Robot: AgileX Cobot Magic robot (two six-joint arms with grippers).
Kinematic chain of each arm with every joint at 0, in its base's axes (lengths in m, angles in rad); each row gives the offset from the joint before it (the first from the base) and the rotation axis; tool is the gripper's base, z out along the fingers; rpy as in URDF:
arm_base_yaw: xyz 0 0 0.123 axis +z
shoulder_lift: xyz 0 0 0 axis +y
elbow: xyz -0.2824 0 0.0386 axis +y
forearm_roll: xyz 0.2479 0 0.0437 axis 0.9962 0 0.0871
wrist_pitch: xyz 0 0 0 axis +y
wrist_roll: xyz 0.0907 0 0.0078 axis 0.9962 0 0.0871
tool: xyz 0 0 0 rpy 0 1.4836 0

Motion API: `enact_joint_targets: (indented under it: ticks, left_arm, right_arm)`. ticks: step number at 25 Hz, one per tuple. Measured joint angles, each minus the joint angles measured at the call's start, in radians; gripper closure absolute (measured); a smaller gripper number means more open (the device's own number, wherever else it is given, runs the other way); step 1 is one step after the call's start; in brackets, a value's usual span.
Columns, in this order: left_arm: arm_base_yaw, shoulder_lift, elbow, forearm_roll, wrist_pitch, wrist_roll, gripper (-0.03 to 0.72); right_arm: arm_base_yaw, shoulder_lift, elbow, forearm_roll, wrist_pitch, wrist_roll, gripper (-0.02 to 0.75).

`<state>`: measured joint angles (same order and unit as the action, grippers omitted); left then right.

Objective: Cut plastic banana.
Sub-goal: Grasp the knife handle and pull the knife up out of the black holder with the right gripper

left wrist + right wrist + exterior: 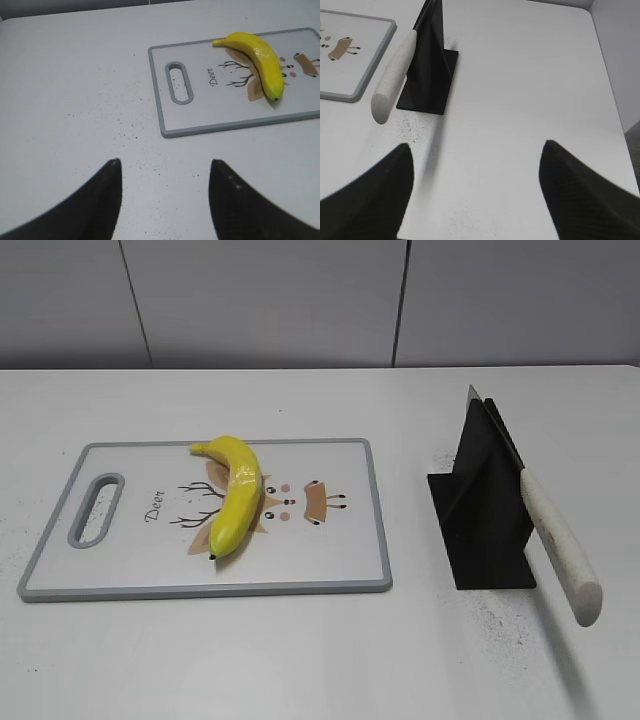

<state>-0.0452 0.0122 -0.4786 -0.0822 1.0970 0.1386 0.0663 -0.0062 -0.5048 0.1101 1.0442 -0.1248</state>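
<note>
The yellow plastic banana (237, 495) lies on a white cutting board (120, 560) with a grey rim and a deer drawing; both also show in the left wrist view, the banana (257, 57) on the board (200, 115). A knife with a white handle (562, 545) rests tilted in a black stand (485, 515); the handle (395, 75) and stand (431, 75) show in the right wrist view. My left gripper (165, 167) is open and empty over bare table, left of the board. My right gripper (476, 150) is open and empty, right of the knife stand. Neither gripper shows in the exterior view.
The white table (320, 660) carries dark specks near the board and stand. Its right edge (612, 100) shows in the right wrist view. A grey panelled wall (300, 300) runs along the back.
</note>
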Motion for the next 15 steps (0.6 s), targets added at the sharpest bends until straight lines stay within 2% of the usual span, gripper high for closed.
enact_joint_targets:
  ticks: [15]
  left_arm:
    - [0.000, 0.000, 0.000, 0.000, 0.000, 0.000, 0.154]
  right_arm:
    - [0.000, 0.000, 0.000, 0.000, 0.000, 0.001, 0.146]
